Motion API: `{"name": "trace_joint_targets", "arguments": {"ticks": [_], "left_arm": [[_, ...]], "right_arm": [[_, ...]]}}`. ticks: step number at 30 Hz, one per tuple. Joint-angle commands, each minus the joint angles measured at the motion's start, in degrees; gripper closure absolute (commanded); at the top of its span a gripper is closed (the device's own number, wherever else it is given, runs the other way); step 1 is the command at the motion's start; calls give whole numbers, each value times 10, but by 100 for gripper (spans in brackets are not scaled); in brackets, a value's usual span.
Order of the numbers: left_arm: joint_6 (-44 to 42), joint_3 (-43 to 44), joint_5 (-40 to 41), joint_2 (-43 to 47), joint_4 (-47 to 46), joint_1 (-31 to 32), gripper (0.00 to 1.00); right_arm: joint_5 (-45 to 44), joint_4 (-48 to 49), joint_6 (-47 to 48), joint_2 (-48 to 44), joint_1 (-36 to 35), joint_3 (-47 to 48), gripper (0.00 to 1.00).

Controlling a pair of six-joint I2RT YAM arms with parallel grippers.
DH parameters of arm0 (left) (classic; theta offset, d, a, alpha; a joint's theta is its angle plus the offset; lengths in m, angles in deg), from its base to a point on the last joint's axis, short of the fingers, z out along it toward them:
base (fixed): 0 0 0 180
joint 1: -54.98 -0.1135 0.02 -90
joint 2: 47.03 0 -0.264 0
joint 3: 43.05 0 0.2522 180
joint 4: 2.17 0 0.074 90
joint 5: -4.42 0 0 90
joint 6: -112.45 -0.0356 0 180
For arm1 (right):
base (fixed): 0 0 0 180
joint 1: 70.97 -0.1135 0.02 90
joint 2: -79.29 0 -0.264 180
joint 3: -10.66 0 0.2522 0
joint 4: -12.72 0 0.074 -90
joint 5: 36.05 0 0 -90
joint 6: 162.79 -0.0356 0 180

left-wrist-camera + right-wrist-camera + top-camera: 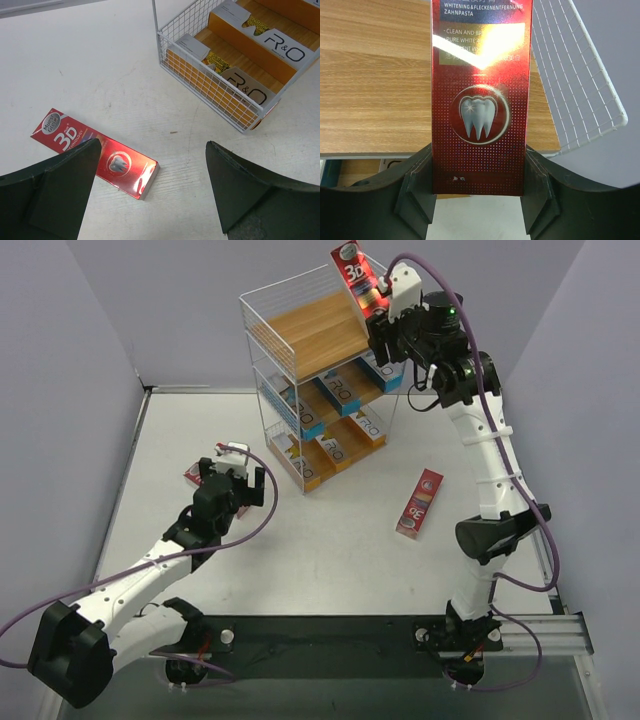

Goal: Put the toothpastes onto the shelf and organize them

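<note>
White tabletop [330, 570] under grey walls, and the shelf [262, 350] stands toward its far edge, about midway across. Big picture first: two tiers out of three look filled. The middle tier carries three teal-and-white cartons [340, 397] laid side by side, and the bottom tier carries three orange-and-white cartons [335, 447] the same way. The top board [320, 330] shows bare wood, nothing on it yet.

Now the action up high: the right gripper [377, 312] is clamped on the lower end of a red carton [355, 275], jaws pressed to both its long sides. The carton leans back at a slant, just above the top tier's right-hand end. It looks carried there but not set down.

Down on the left, the left gripper [232, 472] hangs with jaws spread wide and nothing between them, over a second red carton [122, 165] lying flat toward the tabletop's left edge. A third red carton [419, 503] lies flat toward the right edge, well apart from the shelf.

So, by the look of it: six shelved, one in hand, two left to collect, all apparently bound for the top tier.
</note>
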Motion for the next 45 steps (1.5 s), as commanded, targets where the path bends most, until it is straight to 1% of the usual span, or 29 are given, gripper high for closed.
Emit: {"name": "trace_joint_targets", "arguments": {"ticks": [1,5,13,16,21,27,29,30,31,34,35,38,45], "left_arm": [[-13,0,12,12,-36,1,3],[-15,0,15,12,-36,1,3],[-15,-1,12,9,-36,1,3],[-15,-1,13,9,-35,1,3],[-15,-1,12,9,-37,1,3],[-15,-2,11,10,-37,1,3],[-16,-1,9,10,-37,0,3],[-16,-1,9,10,-38,1,3],[-17,-1,9,10,-37,0,3],[-18,-2,10,10,-37,0,3],[-18,-1,10,10,-37,0,3],[-18,-1,13,10,-37,0,3],[-18,-2,12,8,-36,0,3]], "right_arm": [[9,75,-10,-2,10,10,50],[12,75,-12,-4,12,4,43],[12,77,-13,-19,16,-29,32],[9,83,-15,-24,16,-40,32],[-1,122,-29,-36,29,-64,35],[4,149,-42,-31,49,-61,37],[5,155,-35,-30,52,-60,32],[5,160,-35,-29,53,-57,27],[5,162,-33,-28,53,-56,20],[1,164,-33,-28,55,-55,13],[-1,167,-35,-31,54,-56,13],[-6,196,-49,-58,55,-91,13],[-32,284,-78,-133,47,-220,16]]}}
